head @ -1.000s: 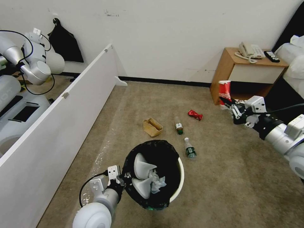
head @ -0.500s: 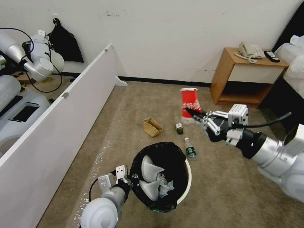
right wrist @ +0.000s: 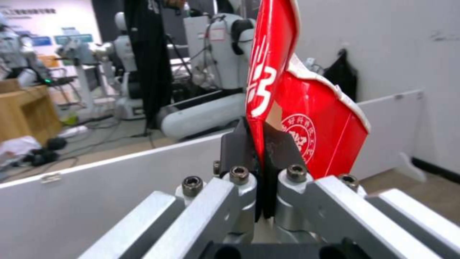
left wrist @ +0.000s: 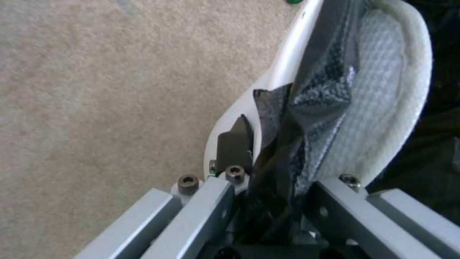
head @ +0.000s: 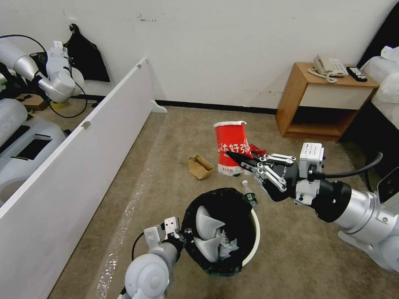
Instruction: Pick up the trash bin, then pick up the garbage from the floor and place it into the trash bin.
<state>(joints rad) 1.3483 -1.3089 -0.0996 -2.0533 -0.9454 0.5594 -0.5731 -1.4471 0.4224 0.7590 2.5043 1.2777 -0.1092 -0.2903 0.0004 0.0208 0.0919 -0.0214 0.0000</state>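
Observation:
The trash bin [head: 254,233], white with a black bag over its rim, hangs low in front of me. My left gripper [head: 178,235] is shut on its near-left rim; the left wrist view shows the fingers [left wrist: 235,142] clamped on the rim [left wrist: 287,61] and bag. Two white slippers [head: 205,232] and crumpled tissue [head: 227,246] lie inside. My right gripper [head: 237,160] is shut on a red-white paper bucket [head: 230,143], held upright just beyond the bin. The right wrist view shows the bucket [right wrist: 316,118] pinched between the pads. On the carpet lie a tan paper bag [head: 200,167], a clear bottle [head: 249,196] and a red wrapper [head: 258,150].
A long white partition board [head: 83,145] runs along the left. A wooden nightstand [head: 320,99] with a telephone stands at the back right, with bedding beside it. Another robot arm [head: 54,79] is behind the board. Open carpet lies to the right of the bin.
My right arm has swung left from the nightstand, bringing the paper bucket over to just beyond the bin. The bin and left gripper have shifted a little to the right.

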